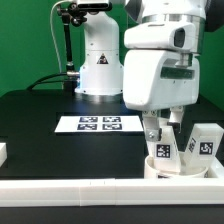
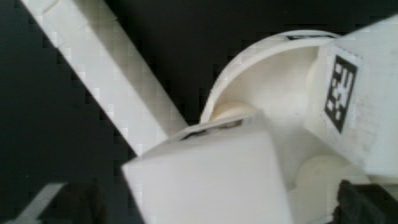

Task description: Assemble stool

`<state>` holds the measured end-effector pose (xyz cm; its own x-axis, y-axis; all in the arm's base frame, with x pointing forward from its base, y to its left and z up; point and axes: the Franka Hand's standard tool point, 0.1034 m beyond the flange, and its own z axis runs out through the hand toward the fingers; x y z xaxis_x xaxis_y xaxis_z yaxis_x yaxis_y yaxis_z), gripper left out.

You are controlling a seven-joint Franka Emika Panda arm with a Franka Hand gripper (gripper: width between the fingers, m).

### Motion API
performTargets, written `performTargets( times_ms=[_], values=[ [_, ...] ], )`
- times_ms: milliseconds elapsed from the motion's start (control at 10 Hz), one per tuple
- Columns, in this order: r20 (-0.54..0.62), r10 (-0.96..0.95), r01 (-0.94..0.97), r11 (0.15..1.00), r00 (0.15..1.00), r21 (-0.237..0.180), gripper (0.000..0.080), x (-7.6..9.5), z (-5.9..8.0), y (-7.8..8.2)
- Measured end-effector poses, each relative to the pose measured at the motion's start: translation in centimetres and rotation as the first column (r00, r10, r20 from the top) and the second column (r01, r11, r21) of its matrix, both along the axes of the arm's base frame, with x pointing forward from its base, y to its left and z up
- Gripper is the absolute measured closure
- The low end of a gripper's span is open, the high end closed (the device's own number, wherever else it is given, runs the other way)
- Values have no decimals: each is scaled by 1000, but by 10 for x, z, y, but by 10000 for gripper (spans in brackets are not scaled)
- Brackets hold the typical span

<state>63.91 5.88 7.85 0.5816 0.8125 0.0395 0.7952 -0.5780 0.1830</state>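
A black table top (image 1: pixel 40 120) fills the scene, with a green wall behind it and the arm's white base standing at the far side. The claw (image 1: pixel 163 132) hangs low over the near edge of the table, its two fingers spread wide and clasping nothing. Right under the fingers sits a white block leg of the stool, a tagged face turned to the camera; the fingertips reach down to its top end, but whether they touch it cannot be told. In the wrist view the seat (image 2: pixel 285 90) curves close below, with the white block leg (image 2: pixel 214 165) against it. Beside the claw, toward the exterior view's right, stands another tagged leg (image 1: pixel 205 143). Beyond the claw, toward the exterior view's left, lies the marker board (image 1: pixel 98 124). A long white rail (image 1: pixel 70 195) borders the table's near edge.
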Motion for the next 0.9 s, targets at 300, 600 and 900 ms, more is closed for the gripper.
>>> performTargets(
  times_ms=[300, 600, 900],
  values=[
    [1, -40, 40, 999, 999, 8, 153, 0, -2, 2],
    [1, -82, 82, 997, 997, 15, 460, -1, -3, 1],
    [7, -236, 236, 971, 972, 44, 460, -1, -3, 1]
  ],
)
